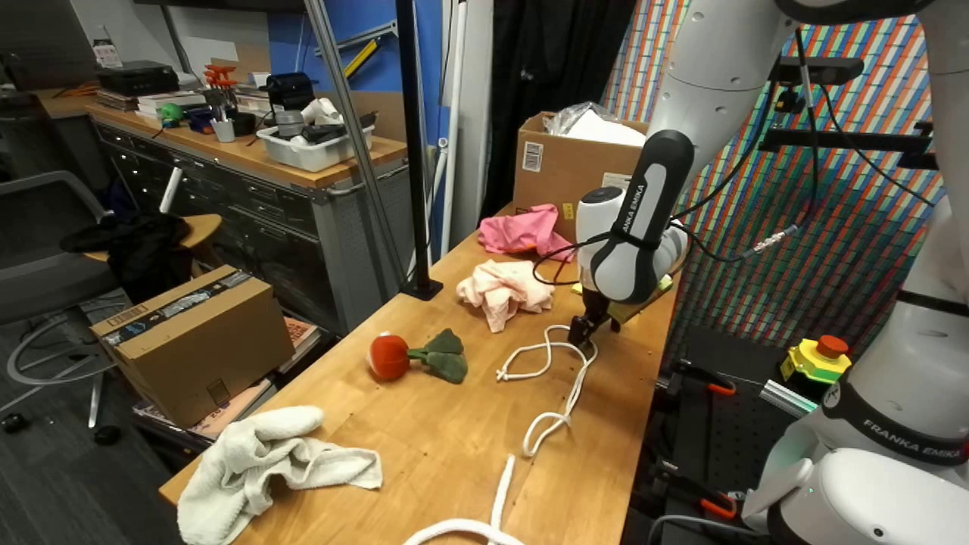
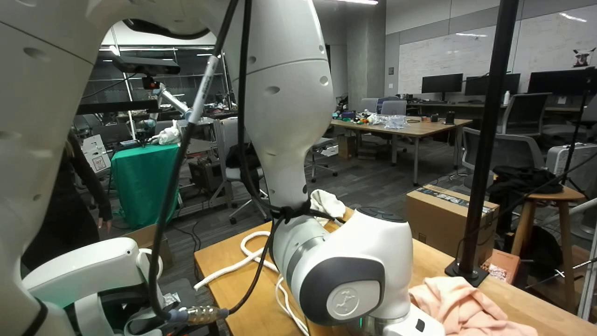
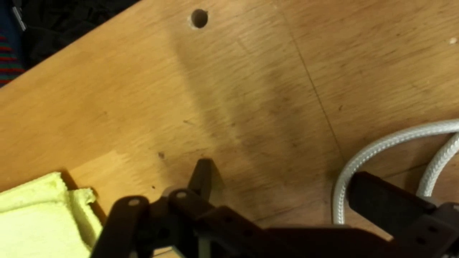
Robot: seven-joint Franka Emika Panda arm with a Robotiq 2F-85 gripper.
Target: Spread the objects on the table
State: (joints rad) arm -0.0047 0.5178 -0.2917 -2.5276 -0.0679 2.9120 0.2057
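Claw (image 3: 281, 170) wide astride one rope strand (image 3: 394, 139), likely pre-grasp for spreading; next I'd close and drag outward.

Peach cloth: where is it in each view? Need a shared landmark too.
In an exterior view: peach cloth just right of centre, to the right of the black pole.
In an exterior view: peach cloth right of centre, cut off by the bottom edge, below the black pole.
Wrist view: not in it.
Landmark shared by all three: the table.
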